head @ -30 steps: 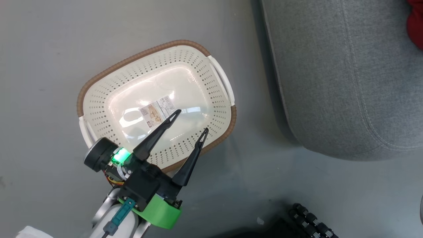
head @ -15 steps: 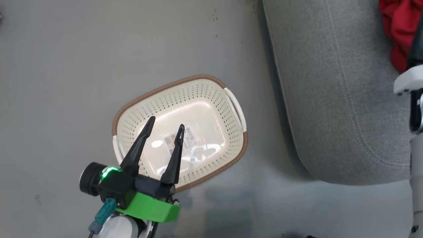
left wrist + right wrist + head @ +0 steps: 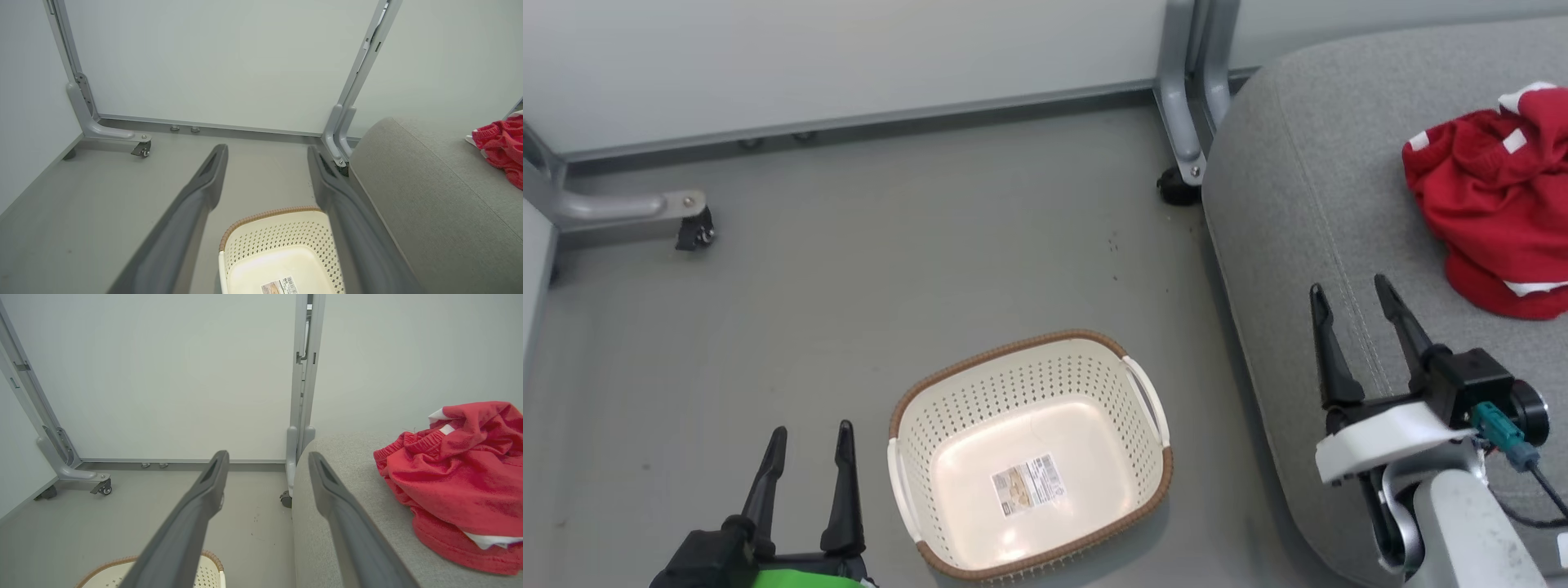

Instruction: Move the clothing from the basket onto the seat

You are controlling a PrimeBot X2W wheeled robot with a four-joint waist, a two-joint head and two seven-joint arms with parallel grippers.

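The red clothing [image 3: 1499, 224] with white trim lies crumpled on the grey seat [image 3: 1307, 212] at the right; it also shows as the clothing [image 3: 453, 473] on the seat [image 3: 351, 486] and as the clothing [image 3: 500, 145] on the seat [image 3: 429, 196]. The cream basket [image 3: 1029, 453] with a brown rim stands on the floor with just a sticker on its bottom. My left gripper [image 3: 807, 437] is open beside the basket's left side. Open too, my right gripper [image 3: 1349, 294] hovers over the seat's left part, left of the clothing, holding nothing.
Pale wall panels on grey metal legs with a castor [image 3: 690, 229] close off the back. A second leg foot [image 3: 1176, 184] stands by the seat's far corner. Grey floor [image 3: 890, 269] lies between wall and basket.
The head view has tilted up, now showing the wall. My left gripper has pulled back out of the basket to its left. My right gripper has come into view, open, with the clothing lying on the seat.
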